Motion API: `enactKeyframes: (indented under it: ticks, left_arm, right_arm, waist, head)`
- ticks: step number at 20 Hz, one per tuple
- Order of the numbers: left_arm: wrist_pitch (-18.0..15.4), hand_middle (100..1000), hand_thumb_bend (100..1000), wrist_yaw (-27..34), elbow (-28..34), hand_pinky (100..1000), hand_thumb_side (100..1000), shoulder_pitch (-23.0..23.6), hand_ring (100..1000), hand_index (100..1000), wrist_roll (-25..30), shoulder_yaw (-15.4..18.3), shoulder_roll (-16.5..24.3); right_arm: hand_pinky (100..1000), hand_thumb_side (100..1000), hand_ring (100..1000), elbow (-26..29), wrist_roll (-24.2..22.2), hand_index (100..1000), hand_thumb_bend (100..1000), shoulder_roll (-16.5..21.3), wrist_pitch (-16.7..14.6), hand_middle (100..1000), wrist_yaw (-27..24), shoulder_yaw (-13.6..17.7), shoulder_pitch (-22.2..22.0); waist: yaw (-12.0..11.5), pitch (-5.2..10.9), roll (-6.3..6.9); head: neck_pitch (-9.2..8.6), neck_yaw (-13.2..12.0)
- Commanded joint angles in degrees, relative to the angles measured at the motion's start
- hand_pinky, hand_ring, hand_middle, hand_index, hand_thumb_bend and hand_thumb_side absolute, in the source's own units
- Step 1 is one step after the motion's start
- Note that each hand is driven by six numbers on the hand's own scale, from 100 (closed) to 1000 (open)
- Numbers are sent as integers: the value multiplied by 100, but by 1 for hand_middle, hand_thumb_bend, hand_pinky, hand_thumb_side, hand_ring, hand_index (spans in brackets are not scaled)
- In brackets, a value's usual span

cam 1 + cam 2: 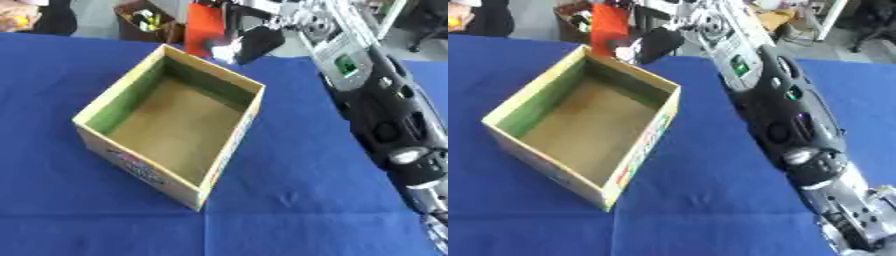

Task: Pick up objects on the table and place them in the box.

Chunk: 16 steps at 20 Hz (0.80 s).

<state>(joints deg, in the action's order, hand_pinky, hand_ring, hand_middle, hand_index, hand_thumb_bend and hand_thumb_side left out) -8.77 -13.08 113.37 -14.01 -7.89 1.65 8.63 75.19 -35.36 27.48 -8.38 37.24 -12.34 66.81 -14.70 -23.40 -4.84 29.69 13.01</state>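
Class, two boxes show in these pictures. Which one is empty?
The light cardboard box standing on the blue table is empty: its floor is bare. The darker box beyond the table's far edge has yellowish things in it.

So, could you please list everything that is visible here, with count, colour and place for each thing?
box: one, open cardboard, tan inside with a green inner wall and a print on the outside, at the left middle of the table; nothing shows inside it.
orange-red object: one, at the far rim of the box, by the right hand; the hand grips it.
tablecloth: one, blue, covers the table.
dark bin: one, brown, on the floor beyond the table, with small yellow things in it.
right arm: one, black and silver, reaching from the lower right to the far side of the box.
right hand: one, black, at the box's far rim.
left hand: not in view.
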Motion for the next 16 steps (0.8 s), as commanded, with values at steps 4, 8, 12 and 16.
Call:
enactKeyframes:
  ticks: [4, 8, 12, 16]
  left_arm:
    - [-2, 624, 100, 42, 122, 328, 882, -85, 558, 812, -31, 13, 63]
    - [7, 624, 100, 33, 122, 328, 883, -85, 558, 812, -43, 22, 48]
    - [11, 623, 100, 26, 122, 328, 882, -88, 558, 811, -43, 23, 34]
    - [18, 623, 100, 19, 122, 327, 882, -86, 557, 811, -35, 20, 21]
  right_arm:
    - [586, 480, 544, 6, -127, 241, 100, -64, 10, 205, -83, -90, -31]
    - [585, 477, 543, -20, -160, 241, 100, -215, 14, 205, -35, -134, -104]
    - [583, 475, 543, -75, -162, 241, 100, -382, 32, 206, 68, -152, -201]
    - [580, 461, 543, -119, -106, 248, 100, -462, 55, 210, 271, -169, -278]
  waist:
    - [-64, 79, 16]
    - [-80, 63, 10]
    - [-81, 43, 14]
    - [-70, 26, 19]
  head:
    - [35, -72]
    - [17, -74]
    - [-1, -78]
    - [-23, -85]
